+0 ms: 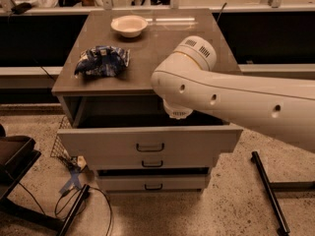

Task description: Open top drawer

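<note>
The top drawer is the widest of three grey drawers in a cabinet and has a small black bar handle. It stands pulled out toward me, with a dark gap behind its front panel. My white arm reaches in from the right, over the cabinet's front right part and the open drawer. Its rounded end hangs just above the drawer opening. My gripper is partly in view below the arm's end.
On the brown cabinet top lie a crumpled blue chip bag and a white bowl. Two narrower drawers sit below. Cables and blue tape lie on the floor at left, a black stand leg at right.
</note>
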Robot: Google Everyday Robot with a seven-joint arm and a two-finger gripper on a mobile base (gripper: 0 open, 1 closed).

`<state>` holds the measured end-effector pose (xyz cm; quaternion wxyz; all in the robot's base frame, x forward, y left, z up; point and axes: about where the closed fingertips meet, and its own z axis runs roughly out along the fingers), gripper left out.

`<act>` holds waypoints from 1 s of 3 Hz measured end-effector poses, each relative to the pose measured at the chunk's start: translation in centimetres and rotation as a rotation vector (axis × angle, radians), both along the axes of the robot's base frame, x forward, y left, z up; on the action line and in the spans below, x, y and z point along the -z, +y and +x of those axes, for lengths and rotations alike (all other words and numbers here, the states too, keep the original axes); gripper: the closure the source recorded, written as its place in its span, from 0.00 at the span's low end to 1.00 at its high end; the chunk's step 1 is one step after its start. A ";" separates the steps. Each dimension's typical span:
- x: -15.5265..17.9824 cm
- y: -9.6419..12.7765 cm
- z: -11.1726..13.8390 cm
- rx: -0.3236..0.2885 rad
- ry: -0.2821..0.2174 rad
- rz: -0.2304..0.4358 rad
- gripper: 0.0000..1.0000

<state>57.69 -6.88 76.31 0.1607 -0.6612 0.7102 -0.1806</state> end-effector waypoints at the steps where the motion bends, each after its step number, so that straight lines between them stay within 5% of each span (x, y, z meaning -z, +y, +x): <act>1: 2.8 -1.8 3.1 0.032 0.013 0.004 1.00; 2: 6.4 -4.4 4.5 0.094 0.075 0.005 1.00; 3: 9.0 -5.9 3.2 0.134 0.148 0.015 1.00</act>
